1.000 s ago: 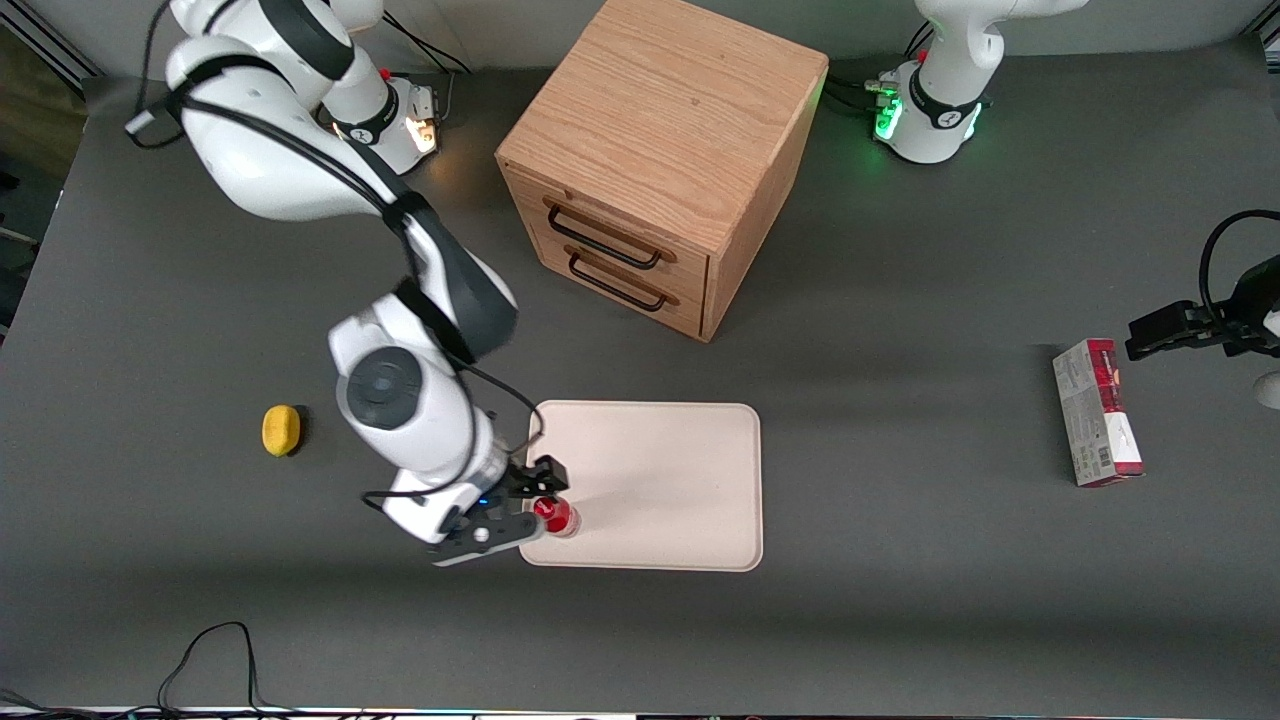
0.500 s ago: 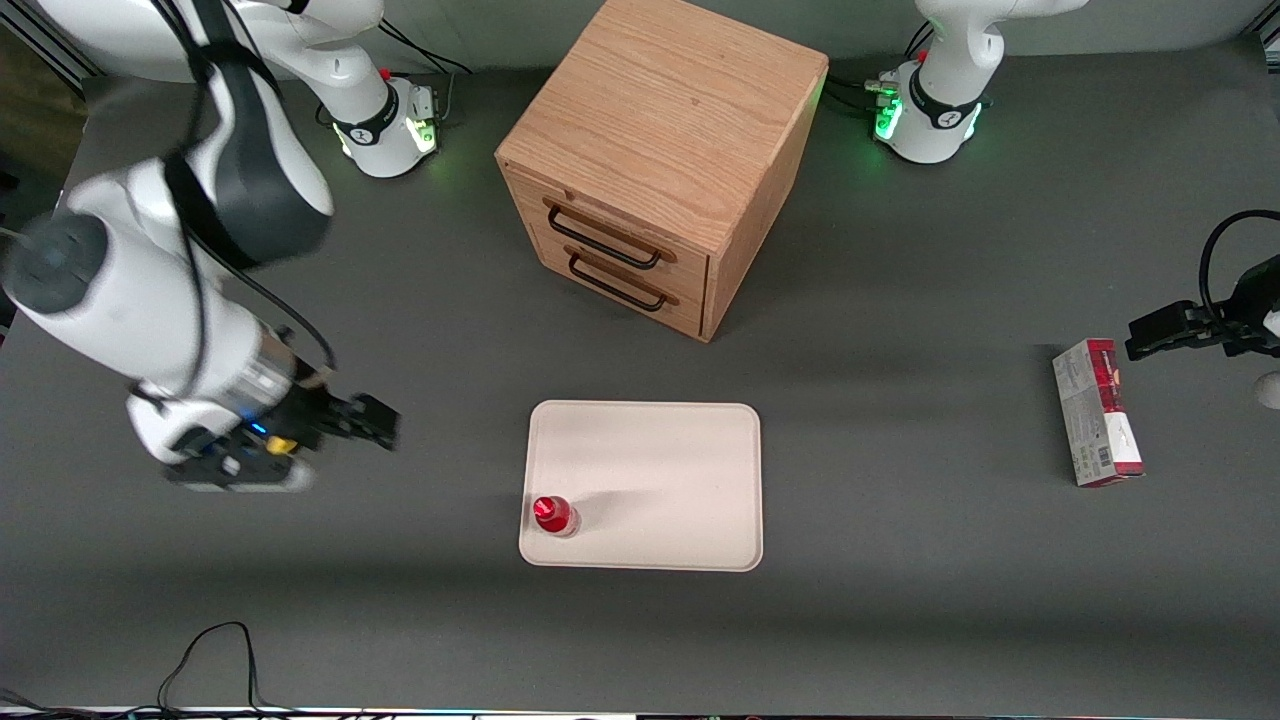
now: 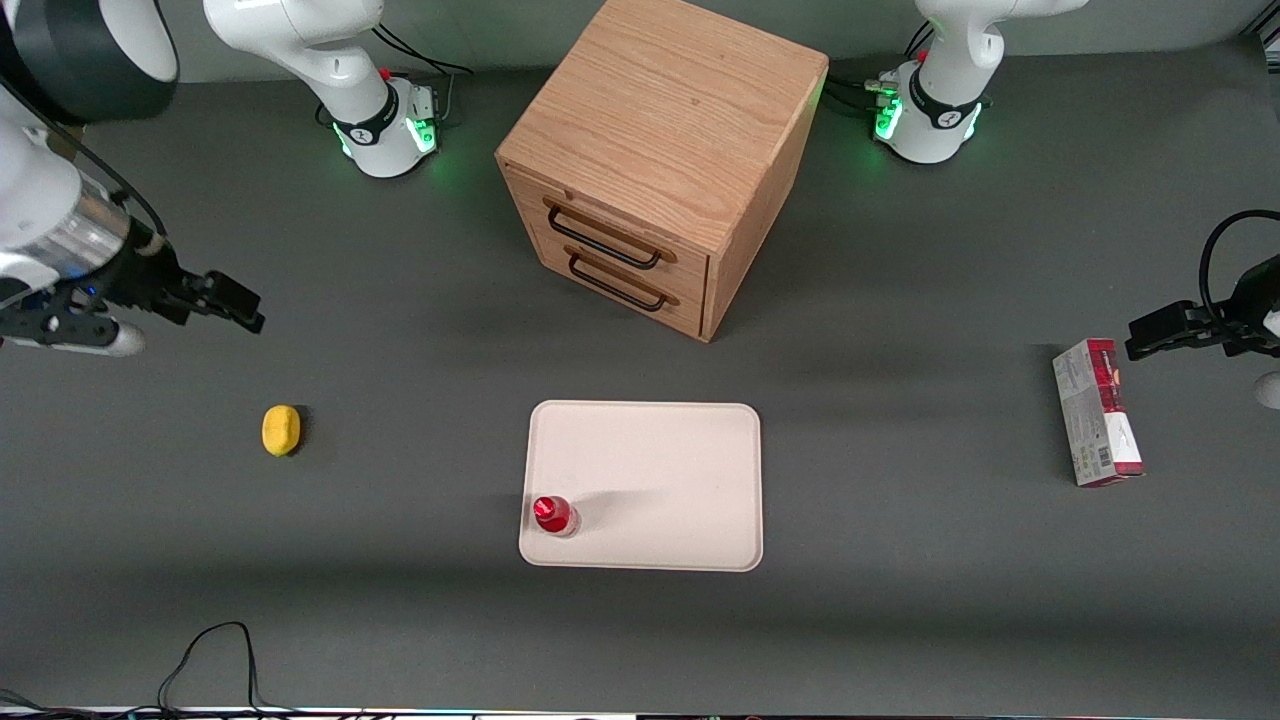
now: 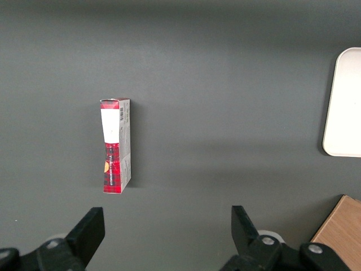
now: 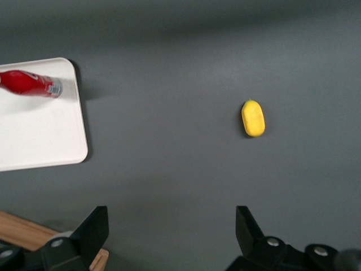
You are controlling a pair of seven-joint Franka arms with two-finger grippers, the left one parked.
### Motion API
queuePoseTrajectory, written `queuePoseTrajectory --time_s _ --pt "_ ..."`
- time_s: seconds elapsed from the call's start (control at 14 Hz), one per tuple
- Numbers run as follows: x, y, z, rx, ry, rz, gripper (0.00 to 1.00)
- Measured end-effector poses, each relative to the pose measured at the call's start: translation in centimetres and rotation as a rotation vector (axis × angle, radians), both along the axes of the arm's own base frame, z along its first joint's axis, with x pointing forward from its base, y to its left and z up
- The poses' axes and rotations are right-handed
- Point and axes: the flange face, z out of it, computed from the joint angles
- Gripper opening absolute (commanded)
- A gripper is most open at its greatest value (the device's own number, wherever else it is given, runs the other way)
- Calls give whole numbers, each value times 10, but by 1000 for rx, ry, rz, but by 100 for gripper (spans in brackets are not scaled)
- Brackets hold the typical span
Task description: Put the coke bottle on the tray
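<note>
Glossy red plastic coke bottle (image 3: 553, 514) stands on a smooth, matt cream tray (image 3: 680, 470). Near the tray, a wooden cabinet (image 3: 660, 160) (visible oak-like grain) rests on the matt grey table (image 3: 900, 620). The gripper (image 3: 228, 302) looks black plastic.

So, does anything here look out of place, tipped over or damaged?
Nothing stands out. The coke bottle stands upright on the tray, close to a corner but inside the rim. The tool is open, far off toward the working arm's end. The lemon and box lie undisturbed.
</note>
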Motion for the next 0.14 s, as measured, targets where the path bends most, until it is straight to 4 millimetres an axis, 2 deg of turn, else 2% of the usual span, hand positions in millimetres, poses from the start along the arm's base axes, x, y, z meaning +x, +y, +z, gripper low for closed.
queuePoseTrajectory --time_s 0.14 --pt "-2 -12 4 2 -3 -5 100"
